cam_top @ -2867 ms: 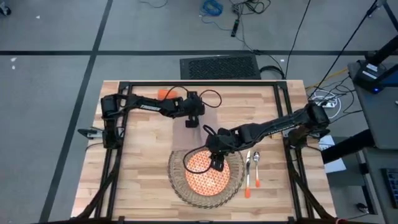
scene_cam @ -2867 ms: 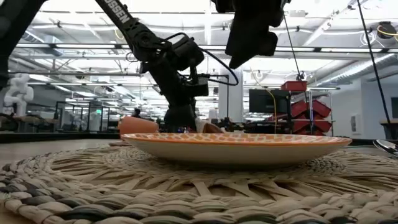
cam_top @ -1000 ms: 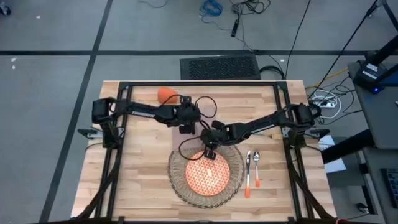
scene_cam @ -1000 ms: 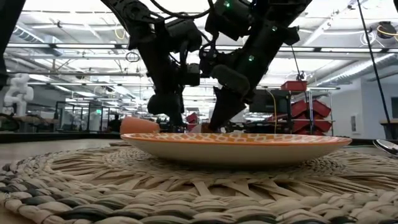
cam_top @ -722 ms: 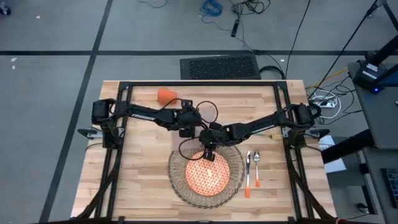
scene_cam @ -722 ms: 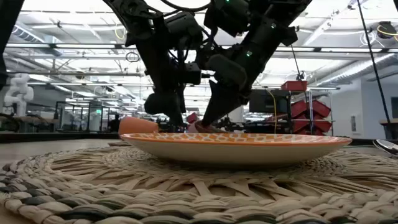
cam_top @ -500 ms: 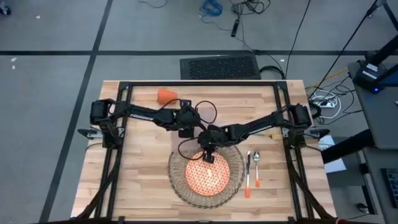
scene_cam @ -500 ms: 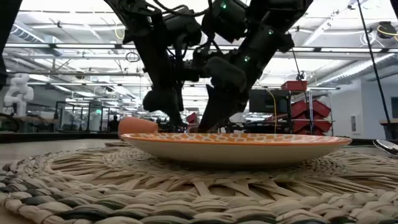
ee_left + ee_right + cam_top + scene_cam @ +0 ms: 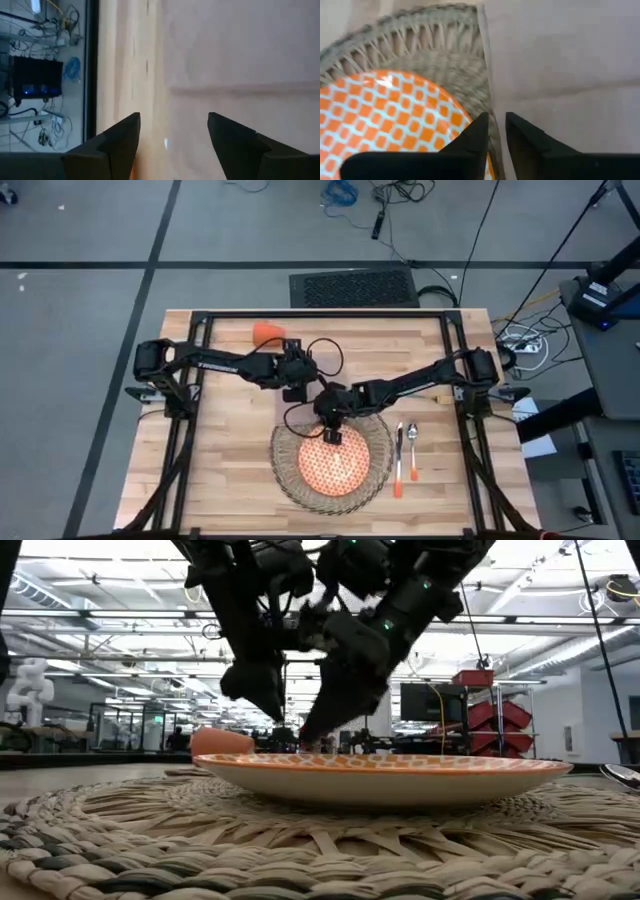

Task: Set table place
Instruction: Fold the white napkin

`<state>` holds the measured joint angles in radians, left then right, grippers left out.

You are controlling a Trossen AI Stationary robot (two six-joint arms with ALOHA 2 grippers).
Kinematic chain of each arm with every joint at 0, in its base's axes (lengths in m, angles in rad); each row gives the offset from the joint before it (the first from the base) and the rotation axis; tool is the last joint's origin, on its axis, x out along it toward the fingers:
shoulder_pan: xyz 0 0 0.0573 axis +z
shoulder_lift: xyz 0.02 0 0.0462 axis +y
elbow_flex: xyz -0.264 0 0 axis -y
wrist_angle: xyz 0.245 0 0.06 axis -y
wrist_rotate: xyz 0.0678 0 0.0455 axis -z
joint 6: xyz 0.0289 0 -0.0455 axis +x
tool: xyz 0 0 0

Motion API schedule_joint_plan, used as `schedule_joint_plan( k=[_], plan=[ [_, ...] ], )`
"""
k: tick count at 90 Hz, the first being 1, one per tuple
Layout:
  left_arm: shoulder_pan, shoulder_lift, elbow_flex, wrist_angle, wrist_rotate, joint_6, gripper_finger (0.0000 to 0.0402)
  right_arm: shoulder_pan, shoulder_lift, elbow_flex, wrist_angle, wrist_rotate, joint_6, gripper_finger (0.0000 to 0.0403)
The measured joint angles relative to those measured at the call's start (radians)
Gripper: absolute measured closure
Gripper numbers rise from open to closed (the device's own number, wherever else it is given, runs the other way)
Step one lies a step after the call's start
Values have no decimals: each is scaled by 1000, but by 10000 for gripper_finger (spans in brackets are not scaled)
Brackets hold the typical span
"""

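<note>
Two grippers meet at the plate's twelve o'clock rim — right gripper nearly closed, empty, above the napkin; left gripper wide apart, empty, over the table.

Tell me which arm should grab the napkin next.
Left, probably. The left gripper hangs open directly over the beige napkin. The right gripper, nearly closed, sits at the napkin's edge where it overlaps the placemat, beside the plate.

napkin mostly hidden under both arms, cup partly behind plate
</note>
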<state>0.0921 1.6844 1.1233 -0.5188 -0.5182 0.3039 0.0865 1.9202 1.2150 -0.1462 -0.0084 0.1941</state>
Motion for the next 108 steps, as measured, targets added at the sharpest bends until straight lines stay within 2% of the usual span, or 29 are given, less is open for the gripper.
schedule_joint_plan(
  k=[28, 43, 56, 67, 78, 86, 94, 101, 108],
  plan=[
    [-17, 1, 0, -32, 39, -45, 182, -30, 0, 11, -54, 43, 13, 336],
    [3, 1, 0, 15, 241, -85, 182, -57, -8, 11, -101, 41, 71, 336],
    [35, 1, 0, 98, 341, -117, 182, -76, -70, -5, -253, 177, 106, 336],
    [53, 1, 0, 120, 400, -116, 182, -73, -181, -89, -187, 238, 127, 336],
    [68, 29, 0, 126, 434, -117, 182, -100, -278, -240, -28, 202, 192, 332],
    [72, 51, -1, 131, 435, -119, 182, -147, -321, -359, 98, 139, 267, 311],
    [72, 75, -1, 130, 436, -120, 182, -198, -350, -447, 191, 72, 329, 273],
    [72, 92, -1, 129, 436, -123, 182, -237, -363, -485, 242, 10, 367, 232],
    [72, 97, -1, 144, 436, -124, 182, -266, -363, -486, 254, -7, 383, 193]
  ],
)
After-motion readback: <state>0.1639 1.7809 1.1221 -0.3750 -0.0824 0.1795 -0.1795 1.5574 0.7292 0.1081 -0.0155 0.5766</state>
